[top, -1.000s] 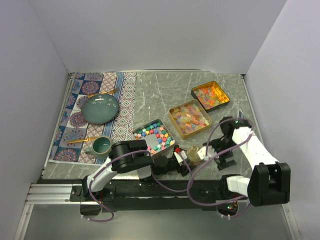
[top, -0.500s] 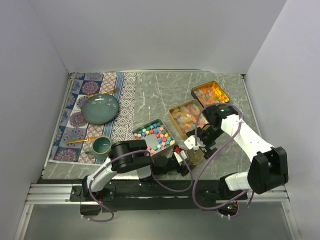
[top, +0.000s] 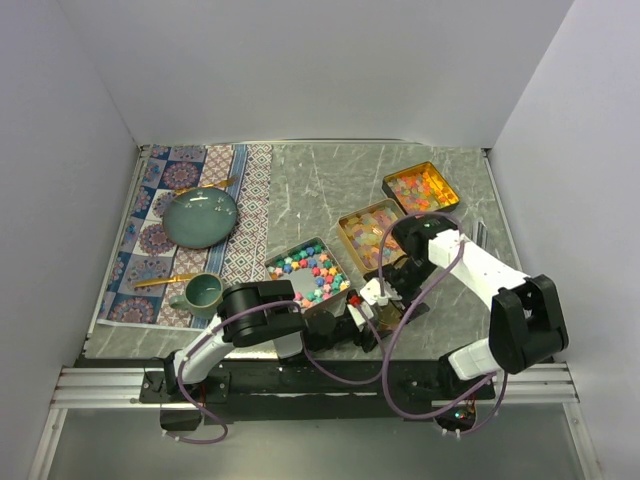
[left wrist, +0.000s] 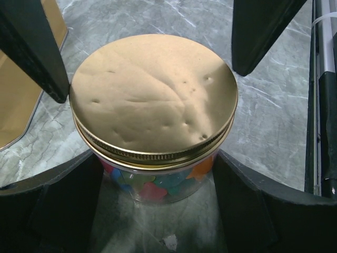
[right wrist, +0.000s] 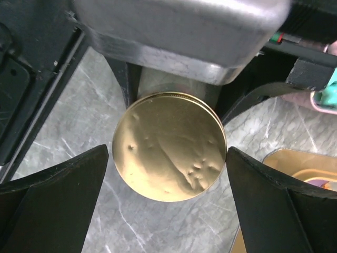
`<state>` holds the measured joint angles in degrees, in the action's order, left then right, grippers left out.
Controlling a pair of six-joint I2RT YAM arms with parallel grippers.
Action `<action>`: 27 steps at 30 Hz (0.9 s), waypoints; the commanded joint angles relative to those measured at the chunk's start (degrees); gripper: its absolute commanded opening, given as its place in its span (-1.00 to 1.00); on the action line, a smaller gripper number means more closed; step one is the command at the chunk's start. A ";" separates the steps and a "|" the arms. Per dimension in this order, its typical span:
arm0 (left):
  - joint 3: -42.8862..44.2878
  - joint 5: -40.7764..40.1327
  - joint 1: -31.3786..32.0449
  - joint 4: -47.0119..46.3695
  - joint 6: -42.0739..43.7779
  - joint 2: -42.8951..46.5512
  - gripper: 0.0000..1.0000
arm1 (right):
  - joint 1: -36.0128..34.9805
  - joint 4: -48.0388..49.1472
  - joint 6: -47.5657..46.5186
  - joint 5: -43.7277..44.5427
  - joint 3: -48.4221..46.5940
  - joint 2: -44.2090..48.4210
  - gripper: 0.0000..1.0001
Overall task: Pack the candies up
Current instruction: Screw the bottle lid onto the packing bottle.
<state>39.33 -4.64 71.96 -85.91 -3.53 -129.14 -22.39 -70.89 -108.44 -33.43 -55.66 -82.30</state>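
A glass jar with a gold screw lid point(left wrist: 152, 100) stands on the grey table near the front, with coloured candies point(left wrist: 158, 184) showing through its glass. My left gripper point(left wrist: 158, 203) is shut on the jar's body. In the top view the jar point(top: 388, 314) sits between both grippers. My right gripper point(right wrist: 168, 179) hovers over the lid point(right wrist: 168, 145), open, one finger close on either side of its rim. More candies fill three gold tins: star pieces point(top: 310, 268), pale gummies point(top: 372, 230), orange-yellow ones point(top: 420, 190).
A patterned mat point(top: 240, 190) at the left carries a teal plate point(top: 200, 217), a teal mug point(top: 203, 292) and a gold spoon point(top: 165, 280). A thin dark stick point(top: 480, 234) lies near the right wall. A small red piece point(top: 355, 299) is part of my left gripper.
My right arm has swung left from the right side of the table and brought its gripper over the jar's lid. The left gripper and jar have stayed put.
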 commanded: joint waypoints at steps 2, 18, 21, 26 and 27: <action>-3.56 -5.72 -0.68 -9.28 -1.57 -3.84 -0.98 | 0.24 -0.03 2.71 5.03 4.67 3.54 1.00; -2.94 -5.55 -1.30 -7.78 -3.59 -4.19 -0.99 | 14.38 -6.46 0.86 12.08 10.93 17.53 1.00; -3.21 -4.41 -1.39 -7.61 -3.59 -4.10 -0.99 | 15.19 -4.87 3.32 8.92 5.05 13.76 1.00; -3.12 -3.53 -1.30 -6.73 -3.50 -3.92 -0.98 | 11.60 -4.52 6.31 3.11 -5.50 4.80 1.00; -3.03 -3.53 -1.21 -6.73 -3.50 -3.92 -0.99 | 10.36 -4.17 6.23 2.76 -5.77 4.26 1.00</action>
<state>39.33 -5.87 71.96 -85.91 -3.88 -129.14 -8.56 -75.26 -104.12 -25.85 -56.75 -74.56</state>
